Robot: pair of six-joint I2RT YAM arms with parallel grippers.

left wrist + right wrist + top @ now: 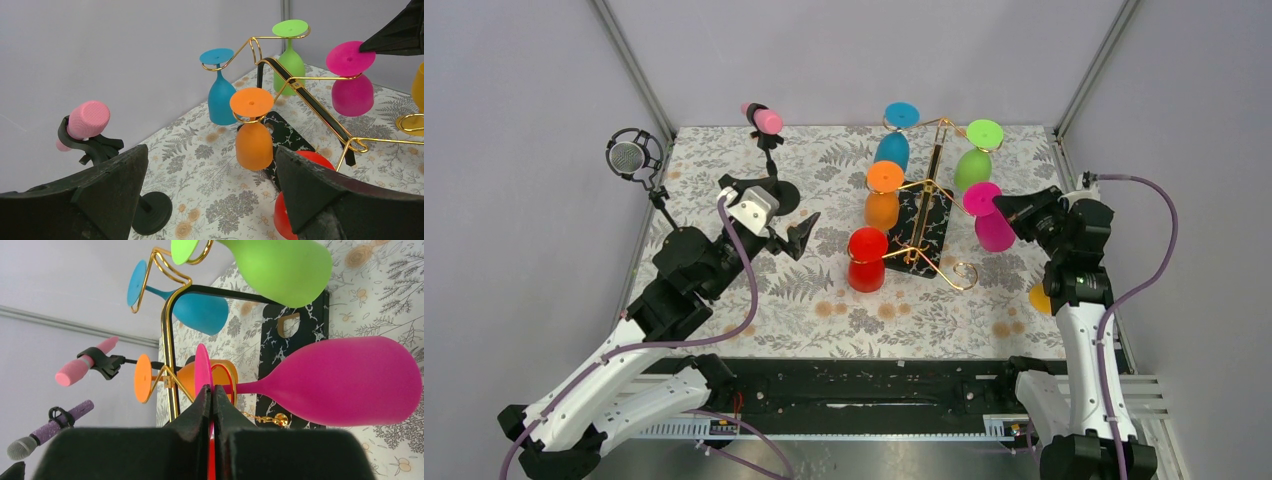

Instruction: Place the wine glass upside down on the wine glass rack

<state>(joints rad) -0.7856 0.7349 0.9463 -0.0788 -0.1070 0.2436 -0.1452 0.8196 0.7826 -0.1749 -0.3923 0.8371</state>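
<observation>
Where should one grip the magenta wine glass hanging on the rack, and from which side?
Probably by the edge of the flat foot of the magenta wine glass, from the right, away from the wine glass rack: the foot is thin and exposed, the bowl wide and round.

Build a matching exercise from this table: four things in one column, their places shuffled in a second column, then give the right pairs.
Things
1. blue plastic wine glass
2. lime green plastic wine glass
3. red plastic wine glass
4. pink foam-tipped microphone

Places
A. clipped on a black stand, off the rack
B. far right arm of the gold wire rack
C. near left arm of the rack
D. far left arm of the rack

Pairs: 1-D, 2-B, 3-C, 4-A
</observation>
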